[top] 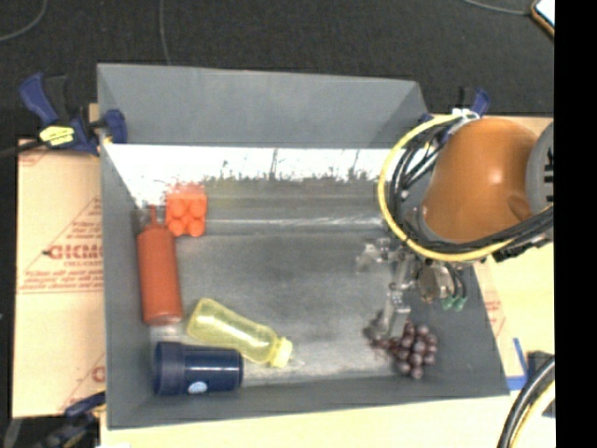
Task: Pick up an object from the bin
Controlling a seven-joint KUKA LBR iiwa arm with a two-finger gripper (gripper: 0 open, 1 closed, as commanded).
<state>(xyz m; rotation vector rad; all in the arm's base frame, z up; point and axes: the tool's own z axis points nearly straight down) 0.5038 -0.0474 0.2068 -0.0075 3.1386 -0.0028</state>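
Observation:
My gripper (396, 306) hangs over the bin's front right corner, its metal fingers pointing down just above and left of a bunch of dark purple grapes (409, 347). The lower fingertip reaches the grapes' upper left edge; I cannot tell whether it touches them. Nothing shows between the fingers.
Along the left wall lie an orange block with round studs (186, 210) and an orange-red bottle (159, 274). At the front left lie a pale yellow bottle (235, 331) and a dark blue cylinder (197, 369). The arm's orange cover and cables hang over the right side.

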